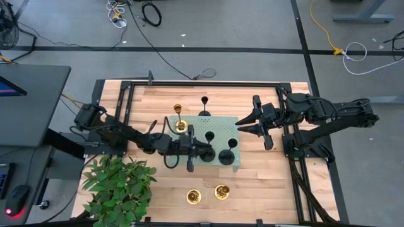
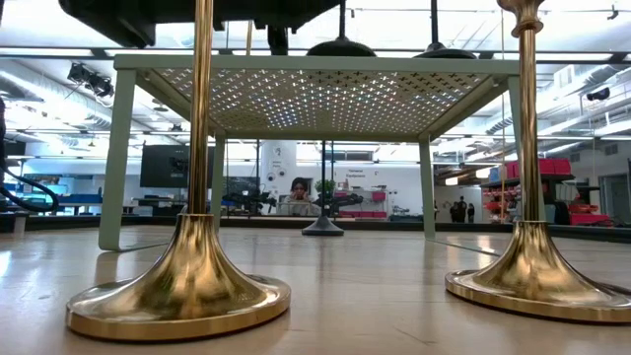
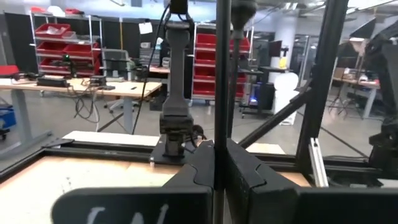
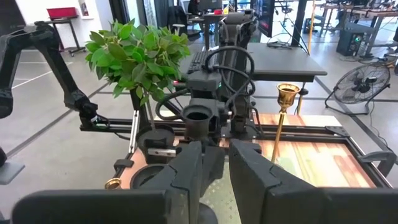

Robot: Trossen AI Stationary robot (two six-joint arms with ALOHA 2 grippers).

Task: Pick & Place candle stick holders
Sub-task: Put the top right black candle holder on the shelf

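Observation:
A pale green perforated tray [image 1: 218, 126] stands on legs at the table's middle. My left gripper [image 1: 192, 151] reaches over its left part and is shut on a black candle stick holder [image 3: 219, 93]. One more black holder stands on the tray. Another black one [image 1: 205, 104] stands on the table beyond the tray. A gold holder [image 1: 178, 120] stands at the tray's far left corner. Two gold holders [image 1: 194, 197] [image 1: 221, 191] stand on their bases near the front edge. My right gripper [image 1: 242, 124] is open and empty at the tray's right side. My left gripper pinches the black holder's thin stem [image 3: 219, 134] between its two fingers. The fingers come level from the table's left and lie across the stem. The holder is upright, its cup above the fingers. Whether its base rests on the tray, I cannot tell.
A green potted plant [image 1: 117, 186] stands at the table's near left corner. A black metal frame [image 1: 202, 84] runs along the far edge and the sides. The bare wood lies between the tray and the two near gold holders [image 2: 187, 296] [image 2: 532, 276].

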